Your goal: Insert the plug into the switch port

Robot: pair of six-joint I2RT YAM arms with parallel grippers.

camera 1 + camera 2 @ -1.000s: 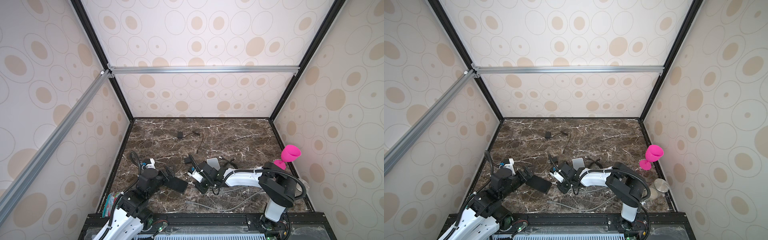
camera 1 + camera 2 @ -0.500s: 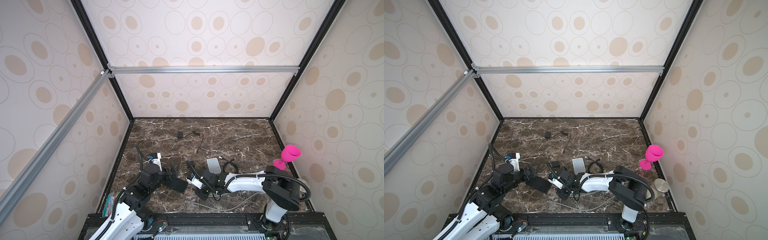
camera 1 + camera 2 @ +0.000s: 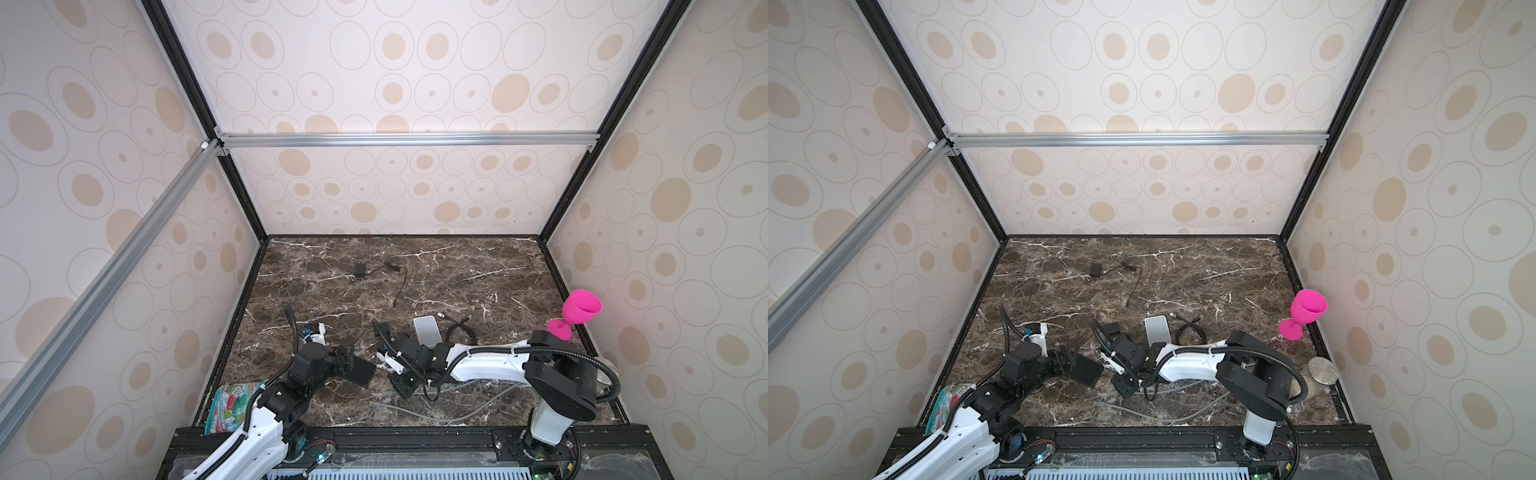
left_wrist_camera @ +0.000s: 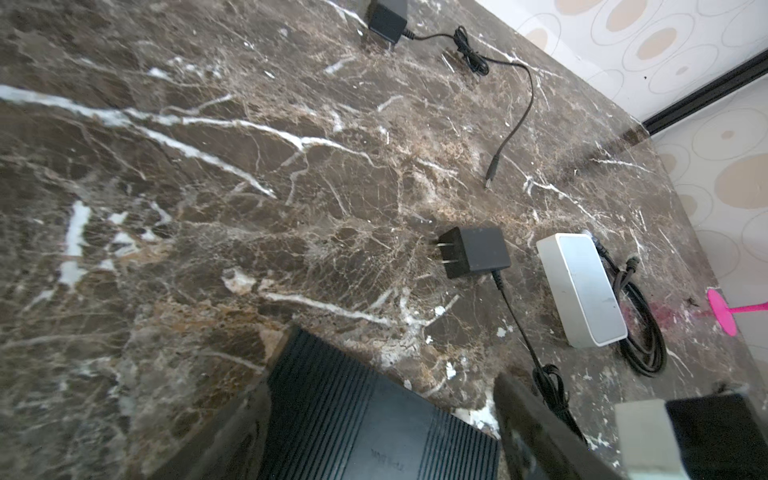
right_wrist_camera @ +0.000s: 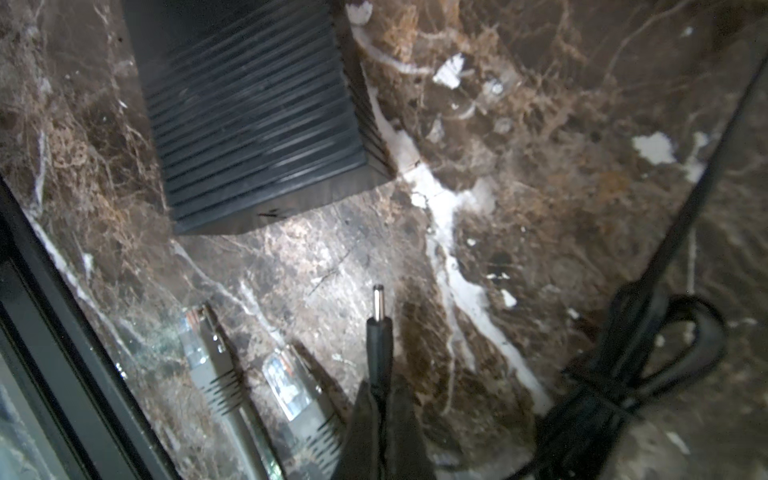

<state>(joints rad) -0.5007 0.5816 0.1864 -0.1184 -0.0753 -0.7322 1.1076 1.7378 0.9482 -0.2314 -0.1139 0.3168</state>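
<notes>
Black ribbed plastic of the switch (image 4: 374,432) carries small raised letters, too faint to read. The left gripper (image 4: 382,390) stands wide astride it; whether its jaws press it, I cannot tell. Only the right wrist view shows the plug (image 5: 378,328): the right gripper (image 5: 380,399) pinches it tight, metal tip pointing at the switch but apart from it, beside two grey network connectors (image 5: 286,386).

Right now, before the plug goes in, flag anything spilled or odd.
No spill shows; the reddish patch on the marble beside the foot of the pink goblet is its reflection.
</notes>
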